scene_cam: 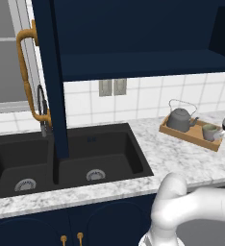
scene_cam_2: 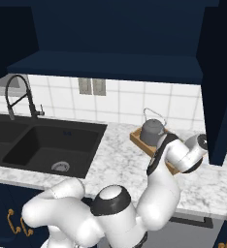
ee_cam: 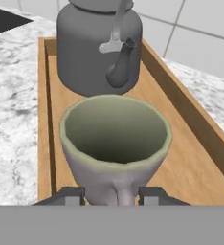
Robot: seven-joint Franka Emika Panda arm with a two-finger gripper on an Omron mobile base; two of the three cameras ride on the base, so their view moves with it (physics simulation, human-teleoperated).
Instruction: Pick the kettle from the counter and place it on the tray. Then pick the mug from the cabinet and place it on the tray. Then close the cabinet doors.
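Hand view puts the mug (ee_cam: 115, 143) right between my gripper (ee_cam: 113, 195) fingertips, upright on the tray (ee_cam: 190, 158). I cannot tell whether the jaws grip it or stand loose. Just beyond the mug stands the kettle (ee_cam: 92, 48), on the same tray, spout toward me.

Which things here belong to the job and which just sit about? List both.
Job: kettle, mug and tray under them; counter; open cabinet with its doors; gripper at the mug's base.
Just there: sink, faucet, wall outlets, window.
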